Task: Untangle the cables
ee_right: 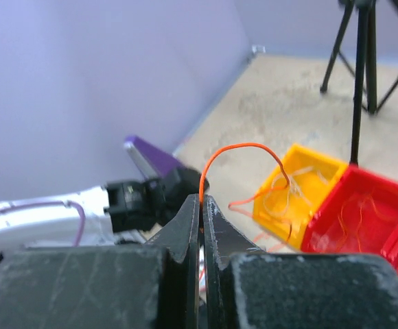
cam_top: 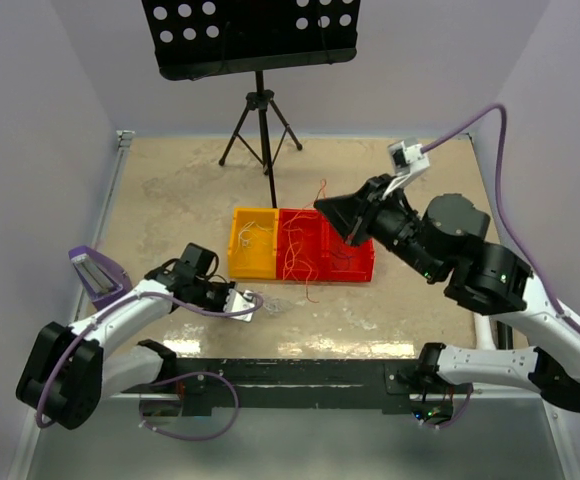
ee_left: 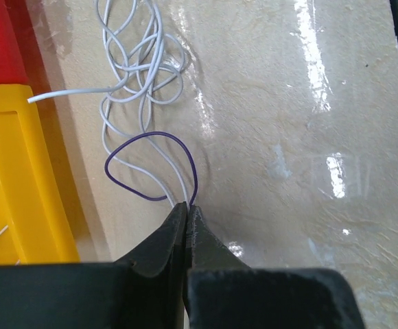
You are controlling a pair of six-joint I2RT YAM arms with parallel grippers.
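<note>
The cables lie partly on the table and partly in the bins. In the left wrist view a tangle of white wire sits by the bins, and a purple loop runs from it. My left gripper is shut low on the table, pinching the purple wire and a white strand at its tips; it also shows in the top view. My right gripper is shut on an orange wire that arcs up and trails down toward the yellow bin. In the top view it hovers over the red bins.
Three bins stand in a row mid-table: yellow, red, and red, with thin wires in them. A tripod with a black perforated board stands at the back. A purple-and-white object lies by the left wall.
</note>
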